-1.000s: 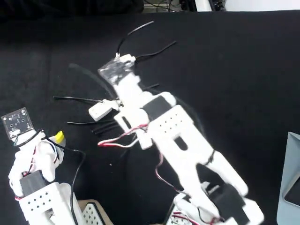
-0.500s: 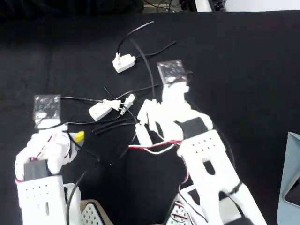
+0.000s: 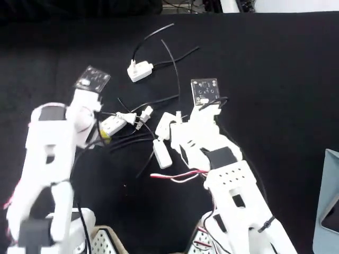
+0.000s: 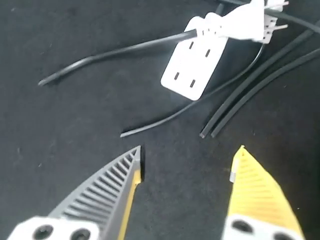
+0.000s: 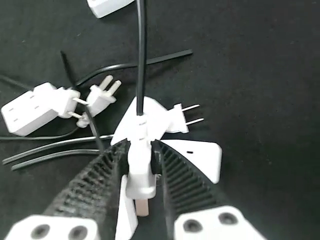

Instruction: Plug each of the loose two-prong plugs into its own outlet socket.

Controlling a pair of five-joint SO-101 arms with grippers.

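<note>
A white outlet block (image 3: 111, 125) (image 4: 194, 64) lies at the middle left with one white plug (image 4: 240, 24) lying loose at its end. My left gripper (image 4: 190, 150) (image 3: 104, 133) hovers open just short of it, nothing between its grey and yellow fingers. A loose two-prong plug (image 3: 144, 113) (image 5: 102, 96) lies beside the block (image 5: 31, 110). My right gripper (image 5: 140, 145) (image 3: 169, 125) is shut on a white plug (image 5: 142, 125) with a black cord; the prongs (image 5: 187, 113) of another plug behind it stick out sideways. A second white outlet piece (image 3: 139, 70) (image 5: 107, 6) lies farther back.
Several loose black cables (image 3: 159, 58) (image 4: 250, 85) cross the black cloth around the block and plugs. A grey-blue container (image 3: 329, 201) stands at the right edge. The right half of the cloth (image 3: 275, 79) holds nothing else.
The left arm swung forward and right until its gripper reached the outlet block. The right arm shifted a little to the right and now stands shut on a plug.
</note>
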